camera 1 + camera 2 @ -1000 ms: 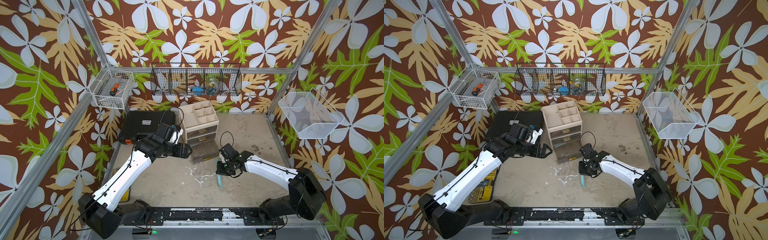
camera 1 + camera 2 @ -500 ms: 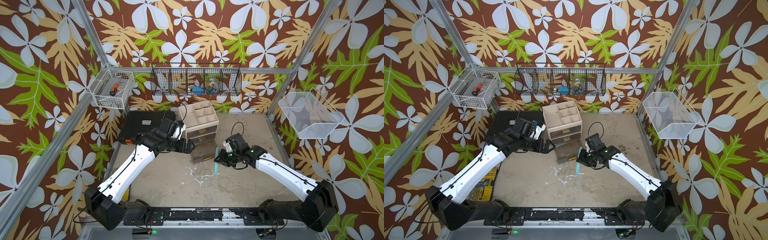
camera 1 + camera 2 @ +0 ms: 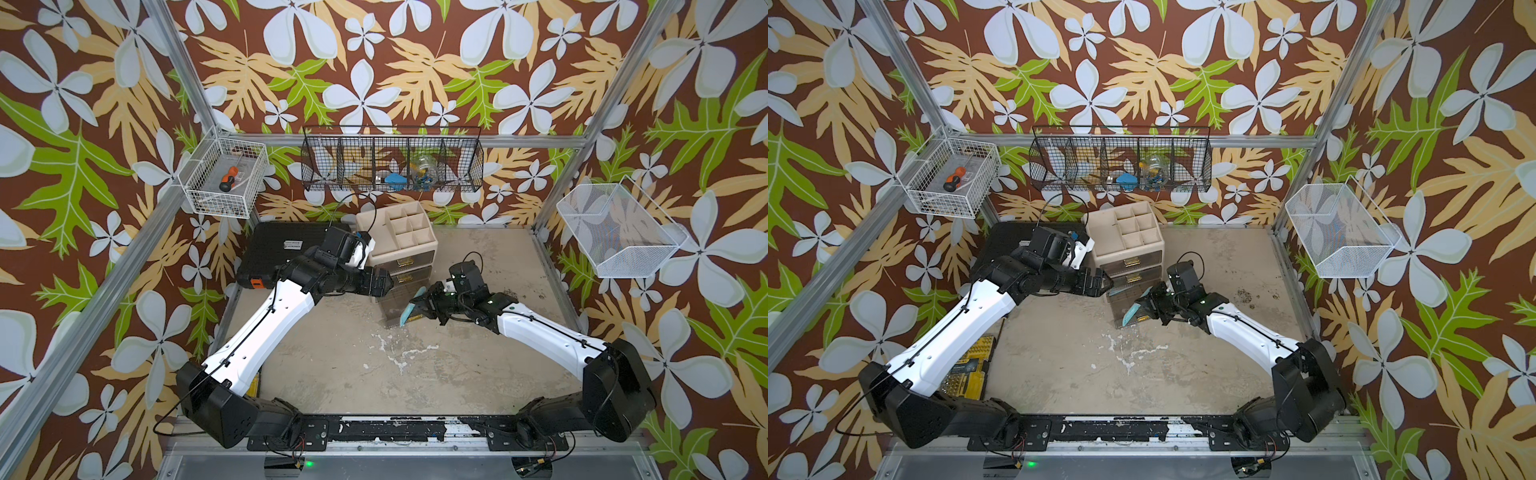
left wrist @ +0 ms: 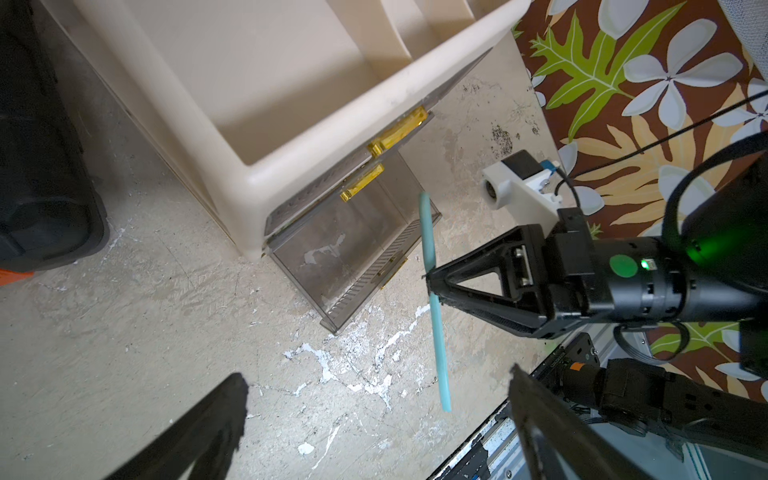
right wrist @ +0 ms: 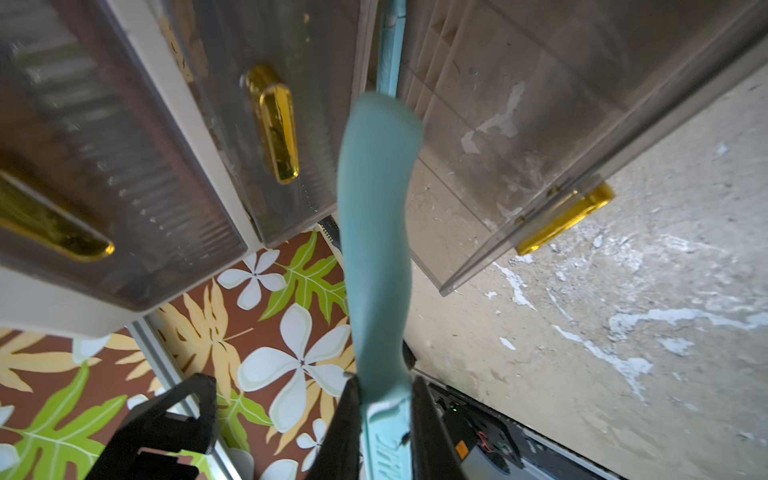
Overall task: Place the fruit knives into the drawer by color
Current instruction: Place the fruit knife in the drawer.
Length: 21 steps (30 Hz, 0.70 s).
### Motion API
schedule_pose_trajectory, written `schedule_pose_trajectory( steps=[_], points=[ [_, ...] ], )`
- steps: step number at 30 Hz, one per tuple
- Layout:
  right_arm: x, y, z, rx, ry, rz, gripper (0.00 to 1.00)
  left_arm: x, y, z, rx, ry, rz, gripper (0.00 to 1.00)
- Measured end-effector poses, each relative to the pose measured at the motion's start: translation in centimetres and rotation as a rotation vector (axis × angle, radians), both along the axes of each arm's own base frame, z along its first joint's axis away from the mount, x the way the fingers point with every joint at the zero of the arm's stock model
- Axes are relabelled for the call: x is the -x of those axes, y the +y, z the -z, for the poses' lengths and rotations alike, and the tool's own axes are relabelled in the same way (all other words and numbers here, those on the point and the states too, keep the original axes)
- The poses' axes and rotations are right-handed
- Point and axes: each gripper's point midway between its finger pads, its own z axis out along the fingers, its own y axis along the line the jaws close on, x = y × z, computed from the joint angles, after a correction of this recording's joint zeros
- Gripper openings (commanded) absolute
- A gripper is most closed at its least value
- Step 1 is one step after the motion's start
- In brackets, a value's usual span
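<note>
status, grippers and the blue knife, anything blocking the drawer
Right gripper shut on light blue knife. Left gripper open, empty. Knife at edge of open bottom drawer, not in. Another light blue knife already in drawer, nothing blocking.

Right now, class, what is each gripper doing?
Left gripper: open, empty.
Right gripper: shut on the light blue knife.

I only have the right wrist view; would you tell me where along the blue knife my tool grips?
Observer: The right tool pinches the light blue knife near its middle; the rest juts beyond the grip.
Operator: Thanks. And the left tool?
Observer: The left tool is open and empty, by the front of the cabinet.
Operator: Is the knife over the drawer?
Observer: In both top views it overlaps the side of the bottom drawer nearest the right arm; inside or not, I cannot tell.
</note>
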Motion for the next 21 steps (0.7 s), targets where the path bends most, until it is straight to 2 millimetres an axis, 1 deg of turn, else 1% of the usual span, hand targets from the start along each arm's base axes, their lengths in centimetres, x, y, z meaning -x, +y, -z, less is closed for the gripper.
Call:
schedule_pose_trajectory(
  steps=[3,5,7,8,13,17,18,21],
  points=[
    [-0.4,0.2,1.2,-0.047,0.062,0.057,0.0,-0.3,0.1,-0.1,-0.009,-0.009,-0.006,1.0],
    [-0.7,0.1,2.1,-0.058,0.096,0.088,0.04,-0.5,0.0,-0.1,-0.009,-0.01,-0.007,1.0],
    [-1.2,-0.1,2.3,-0.071,0.105,0.118,0.18,-0.7,-0.1,-0.3,-0.009,-0.012,-0.007,1.0],
    [-1.5,-0.2,2.3,-0.08,0.102,0.135,0.21,-0.8,-0.1,-0.3,-0.009,-0.014,-0.007,1.0],
    [-3.3,-0.6,1.9,-0.11,0.042,0.204,0.46,-1.2,-0.4,-0.3,-0.011,-0.013,-0.006,1.0],
    [-4.1,-0.5,1.5,-0.143,0.012,0.222,0.46,-1.5,-0.5,-0.1,-0.013,-0.008,-0.005,1.0],
    [-4.1,-0.5,1.5,-0.147,0.007,0.223,0.43,-1.6,-0.6,-0.1,-0.013,-0.008,-0.006,1.0],
    [-4.0,-0.9,0.7,-0.159,-0.023,0.235,0.32,-2.3,-0.9,-0.7,-0.011,-0.02,-0.011,1.0]
  ],
)
